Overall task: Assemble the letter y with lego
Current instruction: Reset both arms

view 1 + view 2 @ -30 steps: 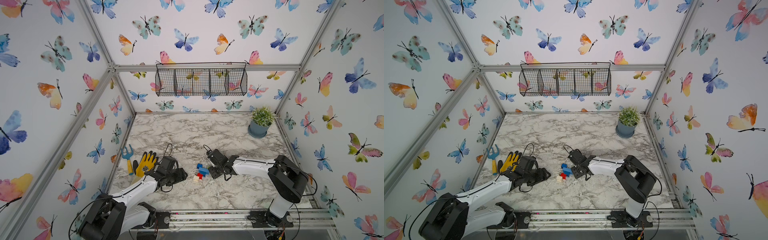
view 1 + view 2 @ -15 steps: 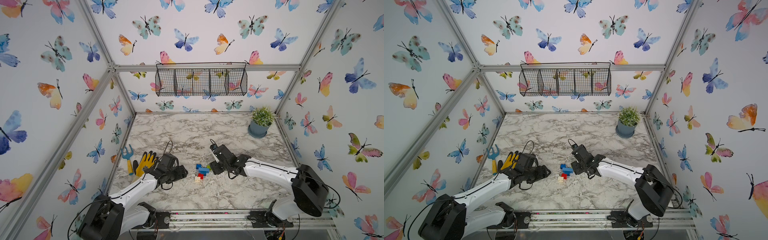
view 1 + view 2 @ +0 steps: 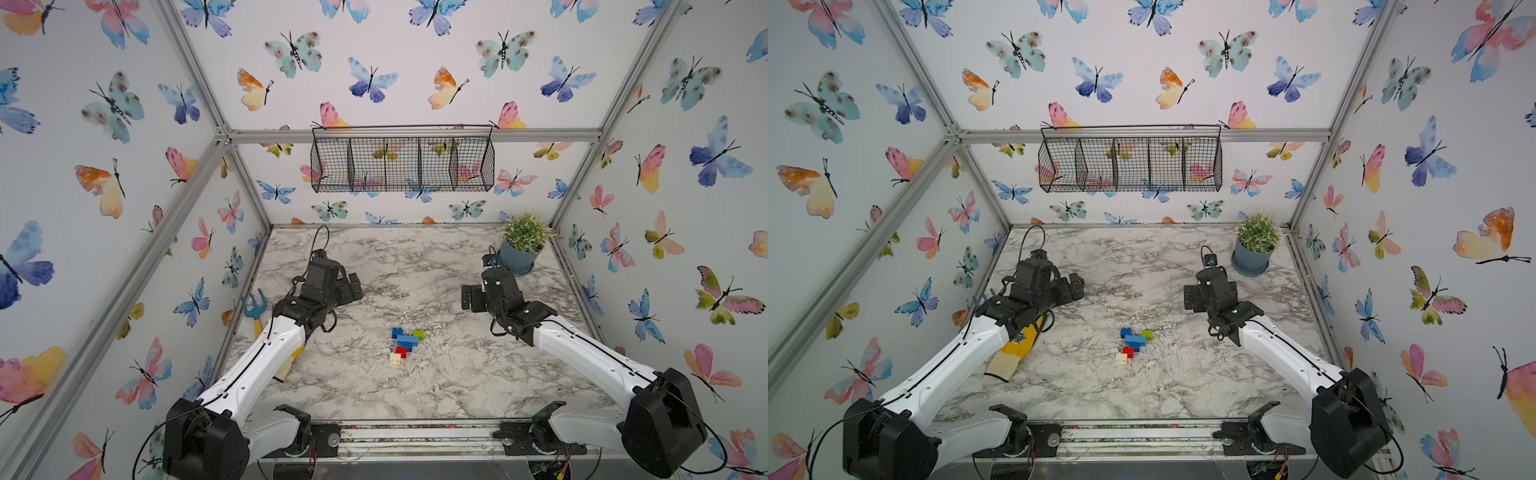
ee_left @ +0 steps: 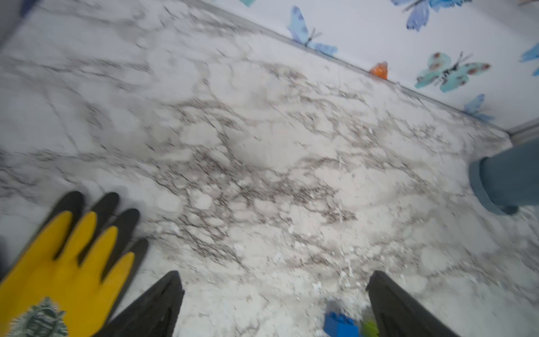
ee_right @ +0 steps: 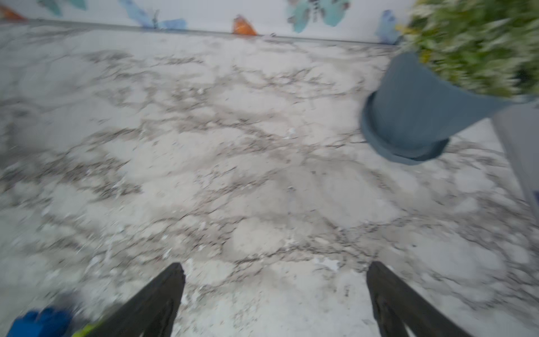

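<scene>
Both top views look down from high—wrist cameras skim the tabletop (image 3: 374,257).

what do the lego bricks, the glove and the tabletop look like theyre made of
Lego bricks: hard plastic, likely; solid bright colours, crisp molded edges.
Glove: looks like yellow knit fabric with dark rubbery coating on the fingers.
Tabletop: marble-look surface, grey veining; real stone or laminate can't be told.

Blue, green, red, cream lego (image 3: 405,344); grey-veined marble table (image 3: 415,266).
</scene>
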